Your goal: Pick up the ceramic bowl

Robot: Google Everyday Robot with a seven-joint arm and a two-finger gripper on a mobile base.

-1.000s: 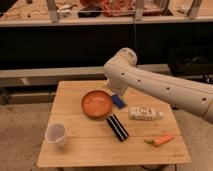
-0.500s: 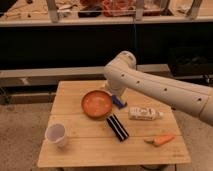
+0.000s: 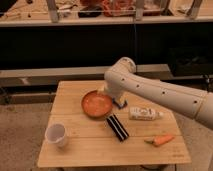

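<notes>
Wooden table (image 3: 75, 150) below a dark shelf: my arm (image 3: 165, 95) has dipped slightly since half a second ago, and nothing else has moved. A white cup (image 3: 56, 135) stands front left. The bowl (image 3: 97, 104) sits mid-table with the gripper (image 3: 116, 98) at its right rim, open. A black bar (image 3: 118, 127), bottle (image 3: 145, 114) and carrot (image 3: 162, 140) lie to the right.

The gripper (image 3: 116, 99) hangs at the ceramic bowl's (image 3: 95, 105) far-right rim, and its arm (image 3: 160, 92) bars the bench's (image 3: 75, 152) right side above the white bottle (image 3: 145, 114). 1 black bar (image 3: 117, 127) lies just beside the bowl's near-right rim. Toward the left edge the way is open. The white cup (image 3: 56, 134) stands well apart, by the near-left corner.
</notes>
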